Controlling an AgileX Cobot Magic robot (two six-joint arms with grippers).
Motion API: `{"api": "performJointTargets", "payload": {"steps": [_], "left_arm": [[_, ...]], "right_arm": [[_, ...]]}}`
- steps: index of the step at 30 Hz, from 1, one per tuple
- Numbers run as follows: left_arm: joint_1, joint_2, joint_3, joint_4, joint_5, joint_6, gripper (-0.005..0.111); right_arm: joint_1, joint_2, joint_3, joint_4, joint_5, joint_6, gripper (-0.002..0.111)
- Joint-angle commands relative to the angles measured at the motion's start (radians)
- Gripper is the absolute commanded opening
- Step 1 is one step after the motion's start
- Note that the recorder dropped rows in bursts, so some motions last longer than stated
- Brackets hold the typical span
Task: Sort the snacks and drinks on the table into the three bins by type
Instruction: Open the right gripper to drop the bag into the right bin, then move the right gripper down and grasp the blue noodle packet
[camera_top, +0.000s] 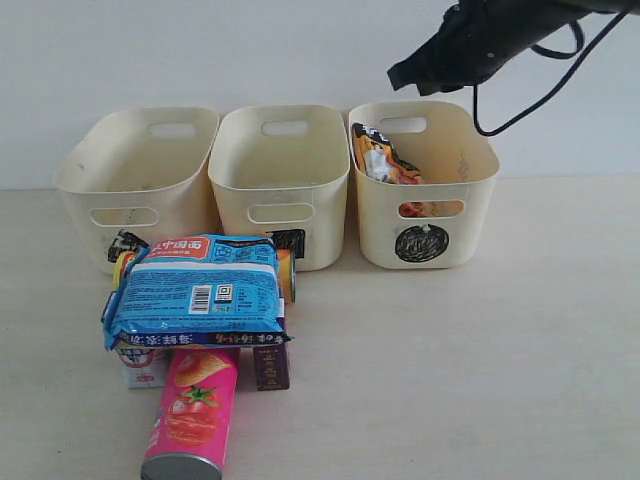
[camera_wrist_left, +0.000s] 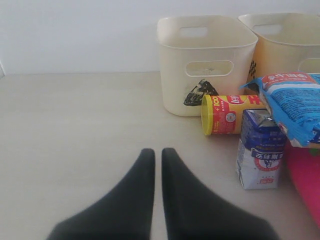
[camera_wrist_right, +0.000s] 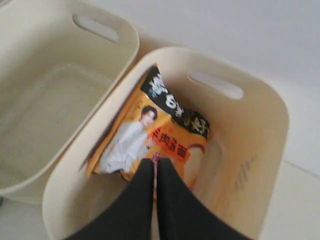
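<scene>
The orange snack bag leans inside the circle-marked bin. My right gripper hovers shut and empty above that bin, apart from the bag. The triangle bin and the square bin hold nothing I can see. In front of them lies a pile: the blue noodle pack on top of the yellow-red tube, the white-and-blue carton, the purple carton and the pink tube. My left gripper is shut low over bare table, left of the carton.
A white wall stands behind the bins. The right arm's black cable loops above the circle bin. The pink tube's end reaches the bottom edge of the exterior view. The left arm does not show in the exterior view.
</scene>
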Motion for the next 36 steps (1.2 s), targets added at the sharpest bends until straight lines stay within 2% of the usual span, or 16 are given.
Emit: {"api": "performJointTargets", "payload": {"steps": [1, 9, 15, 21, 25, 30, 36], "left_arm": [[-0.004, -0.003, 0.003, -0.008, 0.001, 0.003, 0.004], [-0.004, -0.003, 0.003, -0.008, 0.001, 0.003, 0.004], [-0.004, -0.003, 0.003, -0.008, 0.001, 0.003, 0.004], [-0.004, -0.003, 0.003, -0.008, 0.001, 0.003, 0.004], [-0.004, -0.003, 0.003, -0.008, 0.001, 0.003, 0.004], [-0.004, -0.003, 0.003, -0.008, 0.001, 0.003, 0.004], [-0.004, -0.003, 0.003, -0.008, 0.001, 0.003, 0.004]], "right_arm": [[-0.008, -0.062, 0.043, -0.102, 0.086, 0.108, 0.000], [0.028, -0.218, 0.340, -0.100, -0.102, 0.035, 0.000], [0.039, -0.294, 0.465, -0.075, -0.109, -0.007, 0.000], [0.048, -0.347, 0.585, 0.100, -0.178, -0.109, 0.000], [0.115, -0.390, 0.701, 0.157, -0.307, -0.160, 0.000], [0.248, -0.419, 0.825, 0.157, -0.509, -0.160, 0.000], [0.375, -0.419, 0.961, 0.157, -0.828, -0.125, 0.000]]}}
